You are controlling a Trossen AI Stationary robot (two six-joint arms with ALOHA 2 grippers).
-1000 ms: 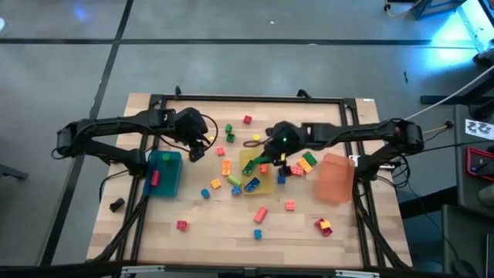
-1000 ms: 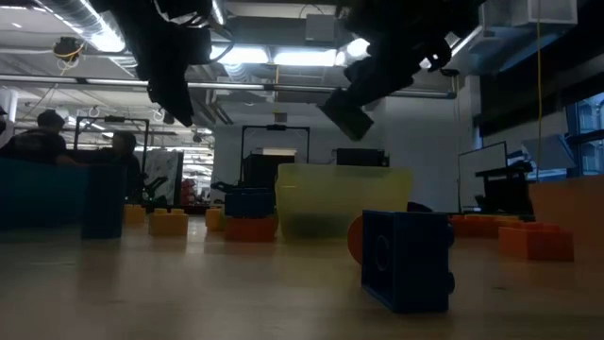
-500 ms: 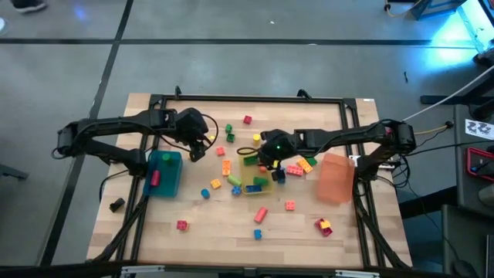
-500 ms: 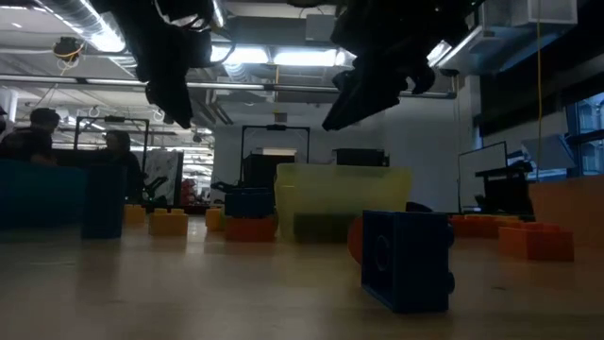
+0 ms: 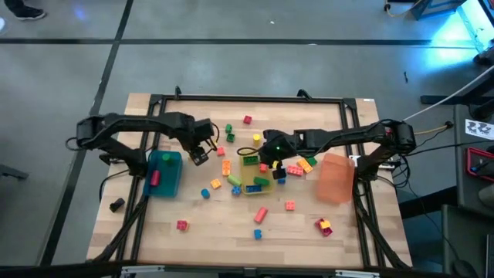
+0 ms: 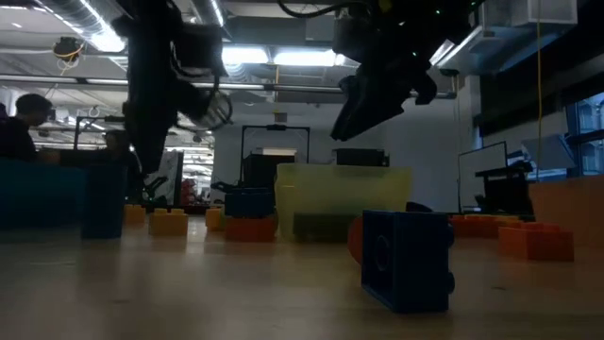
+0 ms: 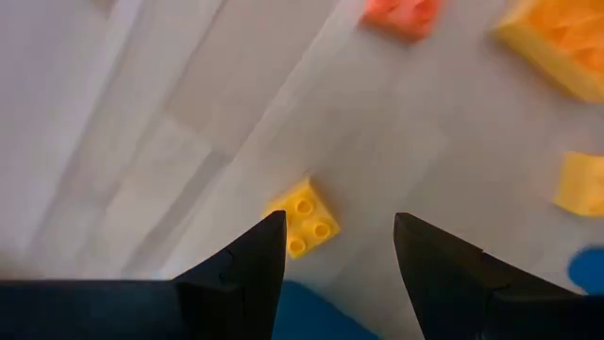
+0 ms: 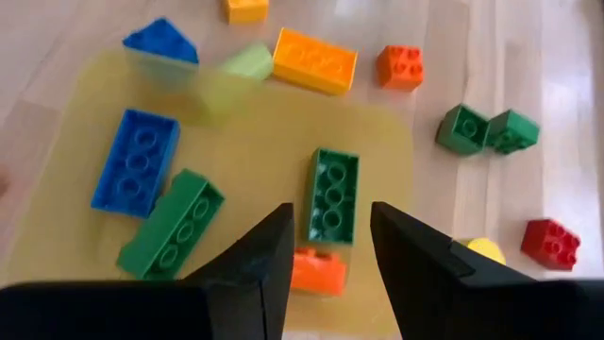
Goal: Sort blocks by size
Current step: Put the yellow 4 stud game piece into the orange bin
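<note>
Many small blocks lie scattered on the wooden table. My left gripper points down, open, low over the table beside the blue bin. A small yellow block lies on the wood just ahead of its fingertips, untouched. My right gripper hangs open above the translucent yellow bin. In that bin lie a green brick, a blue brick, another green brick and an orange block.
An orange bin stands at the right. Loose blocks lie around the bins, among them a red one at the far side, an orange bar and two green cubes. The near part of the table holds only a few blocks.
My left gripper has come down toward the table beside the blue bin and has turned about its own axis, staying open. The green brick that hung at my right gripper now lies flat in the yellow bin. My right gripper has sunk a little over the bin.
</note>
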